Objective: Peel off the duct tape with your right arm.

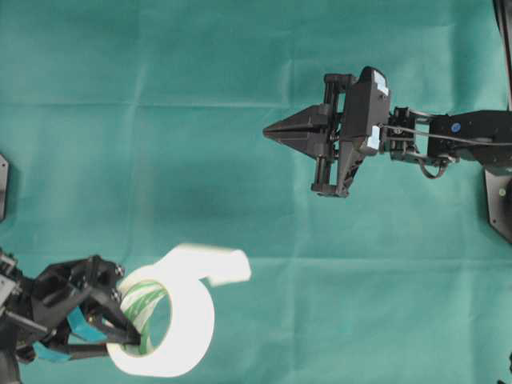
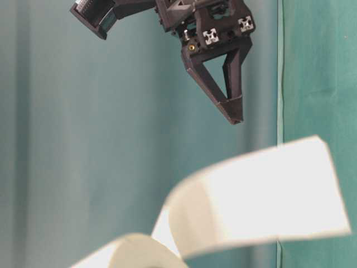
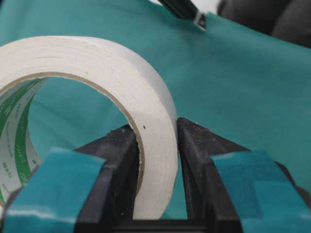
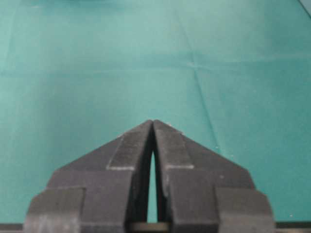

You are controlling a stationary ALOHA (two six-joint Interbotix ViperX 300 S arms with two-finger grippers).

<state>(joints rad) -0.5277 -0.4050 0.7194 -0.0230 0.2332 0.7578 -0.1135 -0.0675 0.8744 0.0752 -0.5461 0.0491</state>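
Left gripper (image 1: 132, 340) clamps the wall of the duct tape (image 1: 180, 328), roll held off the green cloth (image 1: 160, 120). Right gripper (image 1: 268, 130) sits well apart from the roll, jaws closed and empty. Risk: the loose tab (image 1: 228, 268) looks blurred, maybe swaying, so the pinch could miss. The left wrist view shows the clamp on the wall.

One tape roll (image 1: 180, 320) is showing, two arms are working, each bearing one hand: left hand (image 1: 128, 328), right hand (image 1: 268, 130).
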